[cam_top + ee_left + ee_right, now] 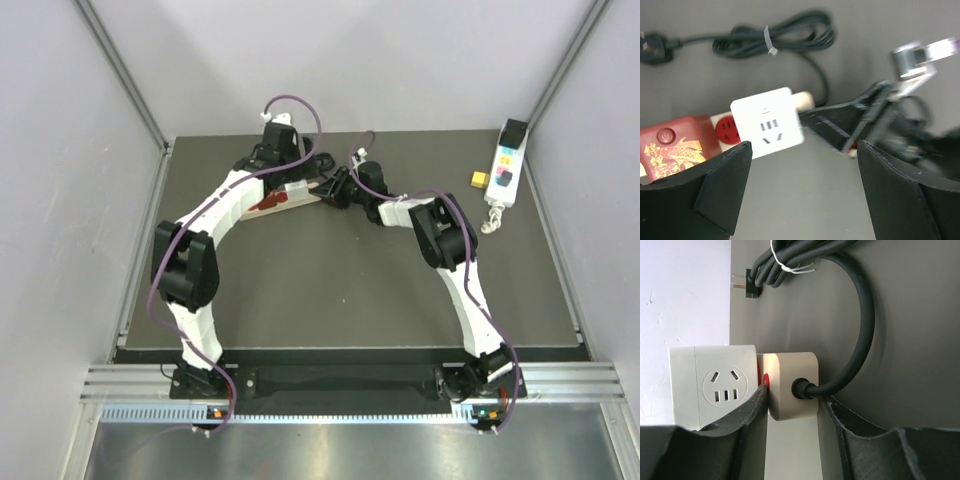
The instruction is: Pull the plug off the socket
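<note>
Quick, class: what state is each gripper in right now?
Left gripper: open, holding nothing.
Right gripper: closed on the power strip, at its cord end.

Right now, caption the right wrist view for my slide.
Right end effector brackets the power strip beside the white plug.

Both arms fwd; L end effector [802, 150] jaws wide, R end effector [792, 397] jaws narrow.

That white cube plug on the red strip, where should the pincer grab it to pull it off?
Grip the plug by two opposite side walls, coming from above. It is a flat-sided block standing proud of the strip, so those walls are bare and parallel. The open left pincer hangs over it.
</note>
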